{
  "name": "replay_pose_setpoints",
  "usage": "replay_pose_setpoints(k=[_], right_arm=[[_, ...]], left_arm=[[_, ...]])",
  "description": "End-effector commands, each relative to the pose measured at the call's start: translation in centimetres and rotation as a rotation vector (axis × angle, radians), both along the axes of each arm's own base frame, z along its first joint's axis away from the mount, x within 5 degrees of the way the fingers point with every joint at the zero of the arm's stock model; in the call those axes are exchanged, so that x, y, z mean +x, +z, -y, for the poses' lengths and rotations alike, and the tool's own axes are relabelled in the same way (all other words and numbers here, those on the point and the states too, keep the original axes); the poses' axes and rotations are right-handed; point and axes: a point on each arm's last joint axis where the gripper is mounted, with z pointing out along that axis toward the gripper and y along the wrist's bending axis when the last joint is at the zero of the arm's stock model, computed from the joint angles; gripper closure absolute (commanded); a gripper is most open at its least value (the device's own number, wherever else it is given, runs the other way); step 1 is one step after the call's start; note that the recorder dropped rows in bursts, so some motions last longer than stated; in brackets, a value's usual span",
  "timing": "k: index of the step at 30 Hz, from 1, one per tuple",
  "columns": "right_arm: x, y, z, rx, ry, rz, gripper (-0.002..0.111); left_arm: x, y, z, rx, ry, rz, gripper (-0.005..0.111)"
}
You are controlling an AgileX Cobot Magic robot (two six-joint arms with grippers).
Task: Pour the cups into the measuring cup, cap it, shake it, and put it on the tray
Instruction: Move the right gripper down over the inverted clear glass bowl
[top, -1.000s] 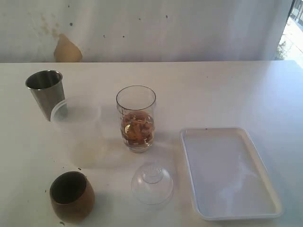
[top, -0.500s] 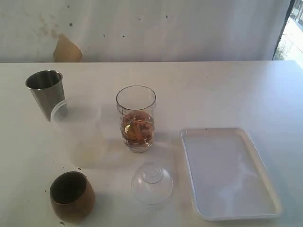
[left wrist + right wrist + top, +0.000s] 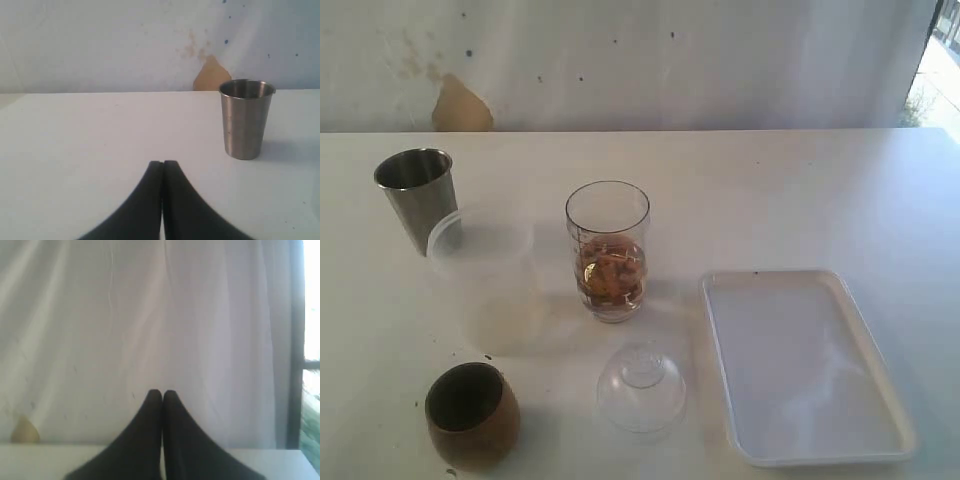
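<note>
The left jaws are pressed together, empty, low over the bench (image 3: 75, 130); the steel tumbler (image 3: 246, 120) stands ahead of them, well apart. The right jaws, also together, face the wall (image 3: 150, 315). The measuring cup (image 3: 608, 250) stands mid-bench.

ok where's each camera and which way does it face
Exterior: high, looking down across the table at measuring cup, tray, wall; no arm shows.
Left wrist: low over table, facing steel tumbler; shut left gripper shows.
Right wrist: level, facing wall; shut right gripper shows.
Shared: exterior and left wrist both show steel tumbler.
</note>
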Motion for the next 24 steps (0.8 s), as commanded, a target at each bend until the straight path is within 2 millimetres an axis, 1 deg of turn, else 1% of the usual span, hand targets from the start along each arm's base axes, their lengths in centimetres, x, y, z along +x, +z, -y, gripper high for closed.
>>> replay_pose_setpoints(k=[1, 2, 3, 4, 6, 8, 11, 12, 13, 15, 18, 21, 24], right_arm=[[5.6, 1.5, 0.1, -0.168, -0.006, -0.575, 0.108], [7.6, 1.7, 0.1, -0.147, -0.002, -0.763, 0.108], [8.5, 1.6, 0.1, -0.148, 0.001, -0.830, 0.108], [10.3, 1.3, 0.0, -0.147, 0.013, -0.959, 0.108], [12.5, 0.6, 0.0, -0.215, 0.040, -1.052, 0.106], [14.0, -0.5, -0.1, -0.238, 0.058, -1.139, 0.098], [16.1, -2.2, -0.9, -0.157, 0.134, -1.242, 0.085], [16.5, -2.6, -1.6, -0.129, 0.217, -1.250, 0.082], [16.8, -2.9, -2.6, -0.143, 0.328, -1.256, 0.079], [17.1, -3.2, -3.7, -0.181, 0.445, -1.242, 0.072], [17.1, -4.1, -5.5, -0.229, 0.524, -1.300, 0.066], [16.8, -4.9, -7.5, -0.309, 0.594, -1.340, 0.065], [16.8, -5.5, -9.6, -0.360, 0.651, -1.329, 0.065]], left_arm=[[0.0, -0.1, 0.0, 0.002, -0.004, 0.007, 0.107], [0.0, -0.1, 0.0, 0.002, -0.004, 0.007, 0.107], [0.0, -0.1, 0.0, 0.002, -0.004, 0.007, 0.107], [0.0, -0.1, 0.0, 0.002, -0.004, 0.007, 0.107], [0.0, -0.1, 0.0, 0.002, -0.004, 0.007, 0.107], [0.0, -0.1, 0.0, 0.002, -0.004, 0.007, 0.107], [0.0, -0.1, 0.0, 0.002, -0.004, 0.007, 0.107], [0.0, -0.1, 0.0, 0.002, -0.004, 0.007, 0.107], [0.0, -0.1, 0.0, 0.002, -0.004, 0.007, 0.107], [0.0, -0.1, 0.0, 0.002, -0.004, 0.007, 0.107], [0.0, -0.1, 0.0, 0.002, -0.004, 0.007, 0.107], [0.0, -0.1, 0.0, 0.002, -0.004, 0.007, 0.107], [0.0, -0.1, 0.0, 0.002, -0.004, 0.007, 0.107]])
